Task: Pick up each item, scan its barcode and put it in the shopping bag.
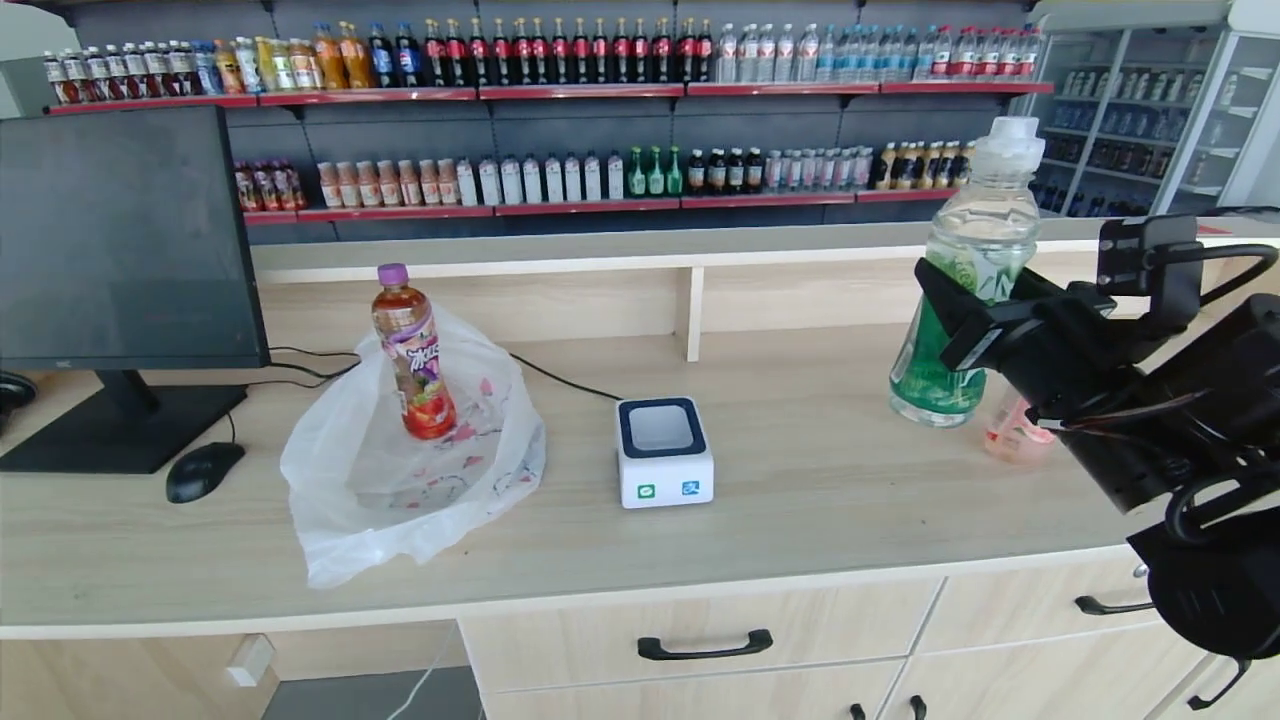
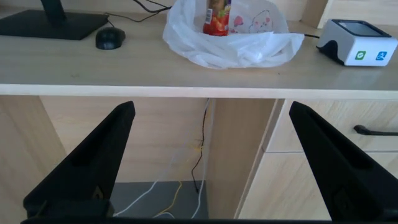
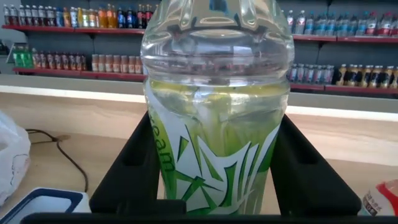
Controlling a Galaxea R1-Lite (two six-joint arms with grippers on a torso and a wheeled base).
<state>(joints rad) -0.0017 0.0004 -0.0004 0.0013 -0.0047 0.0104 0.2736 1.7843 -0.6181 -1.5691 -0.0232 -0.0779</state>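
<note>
Between the jaws of the right gripper stands the green-labelled bottle, clamped from both sides across its label, long axis close to upright with the cap on top; whether its base rests on the counter or hangs just above it cannot be told. Just beside it, on the far right of the counter, sits a small pink bottle. Outward to the robot's left, well apart from the held bottle, lies the scanner with its window facing up, so the label probably has to be carried leftward and tipped toward that window. Farther left again is the shopping bag, mouth open, a tea bottle already upright inside it. Below the counter's front edge hangs the left gripper, its fingers spread wide and holding nothing; the right arm is clearly the nearer one for scanning
</note>
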